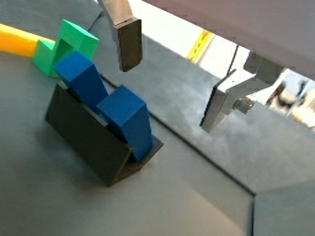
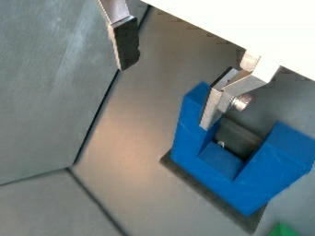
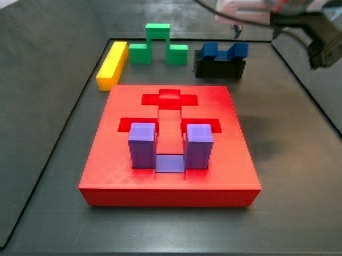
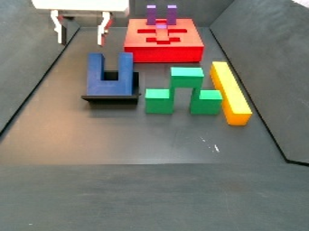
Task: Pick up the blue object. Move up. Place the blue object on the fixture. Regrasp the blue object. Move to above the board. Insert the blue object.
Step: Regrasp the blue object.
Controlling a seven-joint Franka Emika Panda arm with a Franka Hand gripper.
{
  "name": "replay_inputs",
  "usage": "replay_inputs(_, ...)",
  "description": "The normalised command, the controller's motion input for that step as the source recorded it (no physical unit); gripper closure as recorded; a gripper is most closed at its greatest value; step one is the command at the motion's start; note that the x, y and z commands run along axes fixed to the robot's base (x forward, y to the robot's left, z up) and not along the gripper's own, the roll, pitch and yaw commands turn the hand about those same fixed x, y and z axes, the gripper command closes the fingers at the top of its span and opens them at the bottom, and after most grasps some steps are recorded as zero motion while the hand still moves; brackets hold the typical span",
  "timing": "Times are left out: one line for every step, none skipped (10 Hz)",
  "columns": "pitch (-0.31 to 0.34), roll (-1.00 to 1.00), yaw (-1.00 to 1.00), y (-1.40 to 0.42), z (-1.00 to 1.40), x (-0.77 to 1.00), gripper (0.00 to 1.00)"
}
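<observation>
In a wrist view the blue object sits on the fixture, its two prongs pointing up, with the green block and the yellow bar just beyond it; the gripper hangs to one side with its fingers spread wide and nothing between them. In a wrist view from the opposite side, the blue object fills the lower part, notch upward, and the gripper stands wide open beside it, one finger clear of it and the other close over a prong. In a side view the board lies nearest, carrying the purple block; behind it stand the fixture with the blue object on top, the green block and the yellow bar at the far left. In a side view from the opposite end, the blue object rests on the fixture left of the green block and yellow bar, the board and purple block farther back, and the gripper open at the far left, above the floor.
</observation>
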Motion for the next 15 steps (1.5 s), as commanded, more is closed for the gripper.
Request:
replay_inputs(0.009,0.67,0.13,-0.05,-0.26,-0.09,0.00)
replay_inputs(0.000,0.41,0.14,-0.02,-0.09,-0.18,0.00)
replay_inputs(0.000,0.25,0.18,0.00,-0.01,0.00,0.00)
replay_inputs(0.000,0.23,0.13,0.00,-0.07,-0.03,0.00)
replay_inputs(0.000,0.11,0.06,0.00,-0.11,-0.16,0.00)
replay_inputs(-0.037,0.07,0.08,0.00,-0.16,-0.15,0.00)
replay_inputs(-0.029,0.13,0.07,0.00,-0.24,-0.15,0.00)
replay_inputs(-0.034,0.17,0.08,0.00,-0.27,-0.13,0.00)
replay_inputs(-0.040,0.22,0.10,0.00,-0.33,-0.09,0.00)
replay_inputs(-0.040,0.19,0.13,0.00,-0.29,0.00,0.00)
replay_inputs(-0.009,0.17,0.14,0.00,-0.16,0.16,0.00)
replay_inputs(0.089,0.17,0.08,0.00,-0.07,0.47,0.00)
replay_inputs(0.106,0.16,0.03,0.00,-0.10,0.34,0.00)
replay_inputs(0.054,0.17,0.01,0.00,-0.17,0.22,0.00)
replay_inputs(0.031,0.20,0.02,0.00,-0.21,0.25,0.00)
